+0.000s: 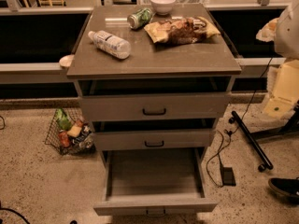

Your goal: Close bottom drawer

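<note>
Bottom drawer [140, 204] stood pulled far out of the cabinet [154, 62]. Its tray was empty, its low front panel was nearest the camera, and its small dark handle [155, 213] sat almost at the lower edge of view. The gripper was in view at the right edge, its jaws fully open. The pale shape [288, 27] at the right edge was the arm.

Risks, as judged:
- A push off-centre on that wide panel would likely rack the tray on its runners and jam it.
- A contact above the panel's top edge would slip into the tray.
- A hard slam could set the water bottle [110, 43] and the can [140, 17] rolling; both lay on their sides on top, near a bowl [162, 3] and a snack bag [180, 30].

Around:
- The middle drawer [154, 139] and top drawer [154, 107] each showed a dark gap above.
- On the floor to the right were a cable [216, 155], a small black box [228, 175] and a black wheeled bar [252, 141].
- A shoe [285, 186] stood close by, so someone was there.
- A wire basket [70, 132] sat to the left, clear of the drawer's path.
</note>
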Robot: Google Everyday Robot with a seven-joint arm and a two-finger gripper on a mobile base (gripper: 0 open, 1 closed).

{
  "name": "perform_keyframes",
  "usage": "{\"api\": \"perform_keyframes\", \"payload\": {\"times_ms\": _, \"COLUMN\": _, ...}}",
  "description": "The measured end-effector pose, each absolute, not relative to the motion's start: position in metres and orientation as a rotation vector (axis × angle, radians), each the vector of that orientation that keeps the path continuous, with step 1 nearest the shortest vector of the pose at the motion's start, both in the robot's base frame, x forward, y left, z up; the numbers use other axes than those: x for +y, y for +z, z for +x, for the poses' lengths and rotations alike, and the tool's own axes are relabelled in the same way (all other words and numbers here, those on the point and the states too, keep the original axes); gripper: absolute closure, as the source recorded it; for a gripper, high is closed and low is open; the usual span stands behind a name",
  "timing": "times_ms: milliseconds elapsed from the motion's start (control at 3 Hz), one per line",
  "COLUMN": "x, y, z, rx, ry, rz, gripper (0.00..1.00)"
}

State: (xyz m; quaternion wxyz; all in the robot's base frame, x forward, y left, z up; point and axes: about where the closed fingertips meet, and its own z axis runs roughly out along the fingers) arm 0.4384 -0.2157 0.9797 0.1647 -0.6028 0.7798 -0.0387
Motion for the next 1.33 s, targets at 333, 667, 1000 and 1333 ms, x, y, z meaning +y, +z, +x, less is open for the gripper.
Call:
{"api": "perform_keyframes", "payload": {"times_ms": 333, "x": -0.216, "y": 0.98, "z": 0.438, "rx": 2.222, "ry": -0.11, "rz": -1.718, "gripper": 0.0}}
{"api": "perform_keyframes", "payload": {"times_ms": 667, "x": -0.207, "y": 0.948, "z": 0.436, "rx": 2.198, "ry": -0.02, "rz": -1.744, "gripper": 0.0}}
{"api": "perform_keyframes", "payload": {"times_ms": 1000, "x": -0.192, "y": 0.893, "z": 0.43, "rx": 2.172, "ry": 0.137, "rz": -1.764, "gripper": 0.0}}
{"api": "perform_keyframes", "payload": {"times_ms": 1333, "x": -0.17, "y": 0.835, "z": 0.422, "rx": 2.16, "ry": 0.307, "rz": -1.761, "gripper": 0.0}}
